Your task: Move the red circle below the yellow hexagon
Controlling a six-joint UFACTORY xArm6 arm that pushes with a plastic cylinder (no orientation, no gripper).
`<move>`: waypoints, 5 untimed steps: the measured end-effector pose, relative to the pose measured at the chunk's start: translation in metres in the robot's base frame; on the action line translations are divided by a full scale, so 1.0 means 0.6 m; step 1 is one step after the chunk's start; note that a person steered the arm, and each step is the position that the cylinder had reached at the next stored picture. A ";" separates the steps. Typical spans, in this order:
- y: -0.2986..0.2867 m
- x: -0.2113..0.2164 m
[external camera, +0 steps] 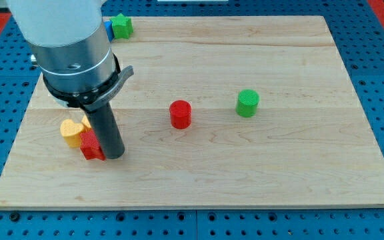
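The red circle (pixel 180 114) stands near the middle of the wooden board. A yellow block (pixel 71 132), its shape partly hidden, lies at the view's left, with a second yellow piece (pixel 86 123) just behind the rod. My tip (pixel 114 156) rests on the board at the right side of a red block (pixel 91 147), touching or nearly touching it. The red circle is well to the right of my tip and slightly higher in the view.
A green cylinder (pixel 247 103) stands right of the red circle. A green star-like block (pixel 121 26) and a blue block (pixel 108 28) sit at the board's top edge, left. The arm's large grey body (pixel 69 50) hides the upper left of the board.
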State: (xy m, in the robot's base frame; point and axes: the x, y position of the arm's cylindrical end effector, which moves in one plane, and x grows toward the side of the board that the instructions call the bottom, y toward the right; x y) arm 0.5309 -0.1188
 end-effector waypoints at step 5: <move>0.110 -0.205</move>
State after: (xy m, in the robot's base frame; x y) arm 0.4081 -0.0528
